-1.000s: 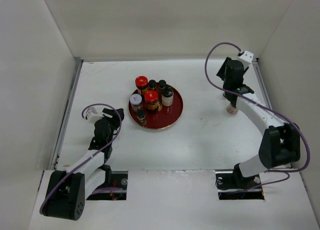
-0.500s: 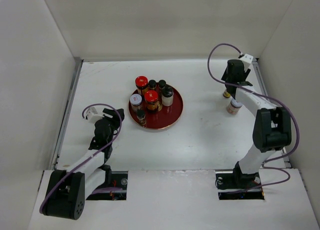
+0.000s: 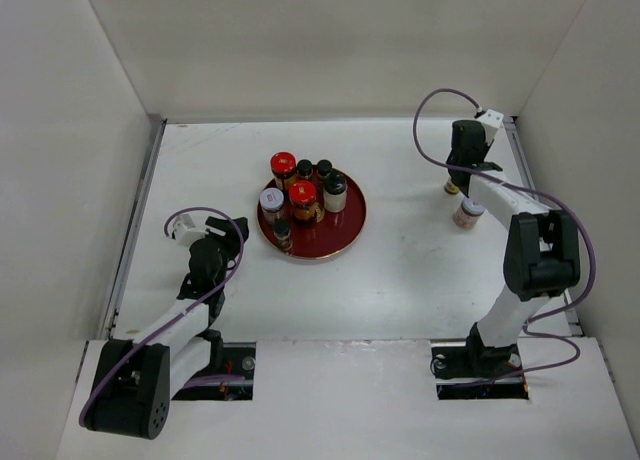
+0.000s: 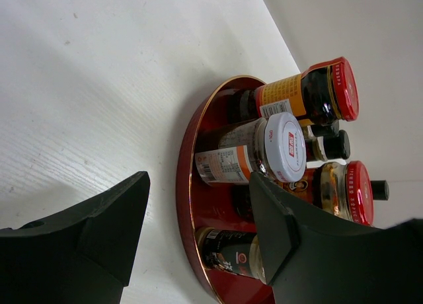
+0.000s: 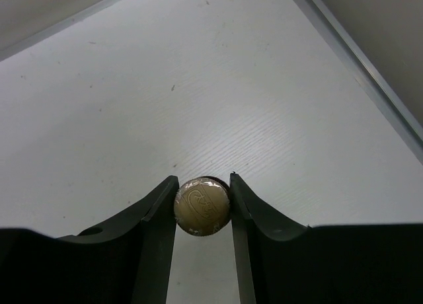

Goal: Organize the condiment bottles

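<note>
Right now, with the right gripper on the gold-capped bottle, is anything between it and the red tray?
Nothing visible. The table between the gold-capped bottle and the red tray is bare. The loose white-lidded jar stands beside the bottle on its near side, off that line.

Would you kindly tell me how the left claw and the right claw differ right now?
The left claw is open and empty; the right claw is shut on a gold-capped bottle. The left claw faces the red tray; the right claw is far from it, by the right edge of the table. Both are black and two-fingered.
</note>
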`<state>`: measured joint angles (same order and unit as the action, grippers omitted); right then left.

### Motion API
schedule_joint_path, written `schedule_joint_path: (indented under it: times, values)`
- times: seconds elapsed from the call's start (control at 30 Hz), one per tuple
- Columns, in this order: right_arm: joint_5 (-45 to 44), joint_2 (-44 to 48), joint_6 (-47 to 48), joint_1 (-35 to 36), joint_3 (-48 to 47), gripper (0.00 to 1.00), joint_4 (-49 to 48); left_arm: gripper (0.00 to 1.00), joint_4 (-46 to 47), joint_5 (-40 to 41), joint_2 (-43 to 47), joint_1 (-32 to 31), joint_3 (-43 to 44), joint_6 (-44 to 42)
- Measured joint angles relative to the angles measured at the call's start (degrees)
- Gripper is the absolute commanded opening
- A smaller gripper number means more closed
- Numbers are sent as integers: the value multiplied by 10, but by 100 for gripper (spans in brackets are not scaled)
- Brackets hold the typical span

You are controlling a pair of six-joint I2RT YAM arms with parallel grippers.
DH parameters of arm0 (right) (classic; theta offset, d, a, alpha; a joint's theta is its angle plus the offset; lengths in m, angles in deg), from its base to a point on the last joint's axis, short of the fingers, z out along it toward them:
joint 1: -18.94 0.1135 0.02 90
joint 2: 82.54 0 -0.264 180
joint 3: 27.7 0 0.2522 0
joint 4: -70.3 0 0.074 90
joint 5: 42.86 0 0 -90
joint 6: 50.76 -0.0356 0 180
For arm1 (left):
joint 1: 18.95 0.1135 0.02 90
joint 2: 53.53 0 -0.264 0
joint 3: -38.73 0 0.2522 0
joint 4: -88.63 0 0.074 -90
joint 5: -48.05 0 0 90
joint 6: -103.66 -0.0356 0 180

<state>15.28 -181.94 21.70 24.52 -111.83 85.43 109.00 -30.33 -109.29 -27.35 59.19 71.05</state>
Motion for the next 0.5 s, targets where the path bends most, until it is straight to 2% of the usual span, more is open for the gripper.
schedule_joint_path:
  times: [0.17, 0.33, 0.5]
  values:
    - [-8, 36, 2, 44, 21, 32, 10, 60, 0, 0, 0, 0, 0, 0]
    - [-2, 105, 2, 162, 38, 32, 12, 60, 0, 0, 0, 0, 0, 0]
    - [7, 130, 3, 285, 48, 32, -1, 60, 0, 0, 0, 0, 0, 0]
